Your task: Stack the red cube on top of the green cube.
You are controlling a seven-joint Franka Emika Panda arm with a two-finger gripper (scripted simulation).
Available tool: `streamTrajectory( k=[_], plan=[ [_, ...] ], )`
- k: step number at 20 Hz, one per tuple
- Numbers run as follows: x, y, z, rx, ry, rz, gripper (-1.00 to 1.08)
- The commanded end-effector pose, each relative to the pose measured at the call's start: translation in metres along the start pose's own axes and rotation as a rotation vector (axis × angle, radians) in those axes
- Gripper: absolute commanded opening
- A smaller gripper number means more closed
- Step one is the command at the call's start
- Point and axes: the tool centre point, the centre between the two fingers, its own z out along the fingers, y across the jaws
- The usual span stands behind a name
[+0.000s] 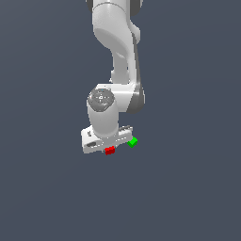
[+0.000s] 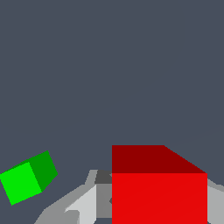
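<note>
- Closest to the wrist camera, the red cube (image 2: 159, 192) fills much of the lower part of that view, square-on, with one bright face and a darker top face showing.
- Grey-white fingers (image 2: 83, 205) appear on both sides of the red cube in the wrist view, one plainly on one side and a sliver of the other at the opposite edge; the cube sits between them, so the gripper (image 2: 144, 205) looks clenched on it, though the actual contact surfaces are hidden behind the cube.
- In the exterior view the red cube (image 1: 109, 150) sits directly under the white gripper (image 1: 109, 147), at the lower edge of the hand body.
- The green cube (image 2: 27, 177) lies off to one side of the fingers in the wrist view, turned at an angle to the red cube and apart from it.
- In the exterior view the green cube (image 1: 132, 141) is just beside the gripper, toward the exterior view's right of the red cube and slightly higher in the picture; the two cubes are near but not touching.
- Farther back, the white arm (image 1: 115, 42) rises out of the top of the exterior view over the plain dark grey-blue floor (image 1: 47, 197).
</note>
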Motion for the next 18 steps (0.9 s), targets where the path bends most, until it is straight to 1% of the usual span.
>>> streamTrajectory(
  k=[1, 12, 18],
  plan=[
    [-0.005, -0.014, 0.005, 0.0, 0.001, -0.001, -1.0],
    [-0.032, -0.096, 0.034, 0.0, 0.0, -0.001, -1.0],
    [-0.04, -0.125, 0.045, 0.001, 0.0, -0.001, -1.0]
  ],
)
